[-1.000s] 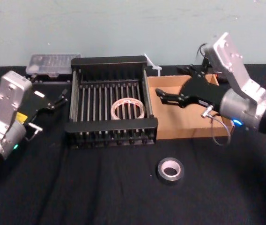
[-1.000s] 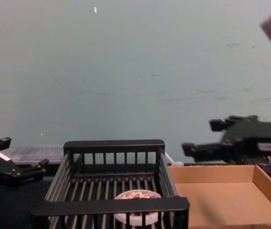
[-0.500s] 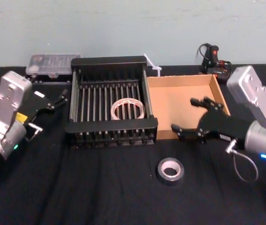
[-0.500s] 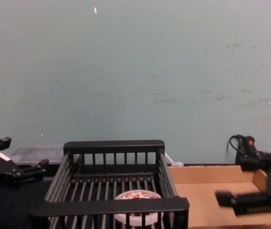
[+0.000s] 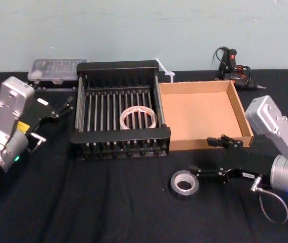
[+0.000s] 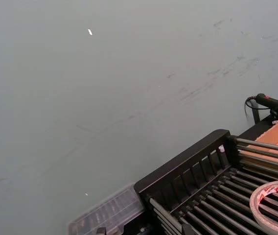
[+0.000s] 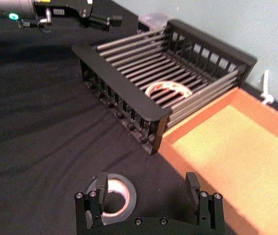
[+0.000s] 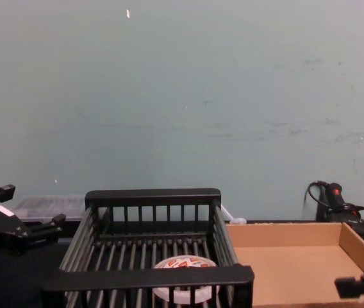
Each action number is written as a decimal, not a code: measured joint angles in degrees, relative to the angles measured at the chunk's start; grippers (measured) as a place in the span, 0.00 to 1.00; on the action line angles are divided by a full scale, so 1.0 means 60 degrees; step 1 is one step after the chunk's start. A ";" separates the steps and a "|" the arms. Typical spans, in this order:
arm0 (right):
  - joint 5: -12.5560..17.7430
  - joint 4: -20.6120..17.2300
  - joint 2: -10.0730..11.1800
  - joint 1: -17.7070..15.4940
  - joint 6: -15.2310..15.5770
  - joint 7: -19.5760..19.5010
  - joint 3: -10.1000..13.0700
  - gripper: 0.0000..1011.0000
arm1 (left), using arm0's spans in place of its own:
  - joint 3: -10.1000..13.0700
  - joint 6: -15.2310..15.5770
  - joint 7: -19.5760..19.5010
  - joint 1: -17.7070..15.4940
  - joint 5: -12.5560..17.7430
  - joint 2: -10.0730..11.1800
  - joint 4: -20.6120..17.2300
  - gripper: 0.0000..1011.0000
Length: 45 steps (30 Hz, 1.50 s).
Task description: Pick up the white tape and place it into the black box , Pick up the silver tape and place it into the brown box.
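The white tape with red marks lies flat inside the black box, also seen as white tape. The silver tape lies on the black cloth in front of the boxes. My right gripper is open and still well above it, to its right, one finger reaching over the roll's edge. In the right wrist view the silver tape sits under one finger of the right gripper. The brown box has nothing in it. My left gripper rests open, left of the black box.
A clear plastic case lies behind the black box at the back left. A black tool with a cable sits behind the brown box. A white strip sticks up between the boxes. Black cloth covers the table front.
My right gripper has come off from above the brown box, moving forward and down toward the silver tape, still open. The left arm and both tapes stayed put.
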 joint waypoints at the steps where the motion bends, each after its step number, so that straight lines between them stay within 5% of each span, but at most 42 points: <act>1: 0.0024 0.0018 0.0005 0.0013 0.0052 0.0002 -0.0030 0.99 | 0.0001 0.0000 0.0000 0.0000 0.0001 0.0000 0.0000 0.99; 18: 0.0258 0.0649 -0.0243 0.0661 0.0891 -0.0149 -0.0778 0.99 | 0.0000 0.0000 0.0000 0.0000 0.0000 0.0000 0.0000 0.99; 45: 0.0163 0.1171 -0.0417 0.1067 0.1095 -0.0237 -0.1268 0.99 | 0.0000 0.0000 0.0000 0.0000 0.0000 0.0000 0.0000 0.99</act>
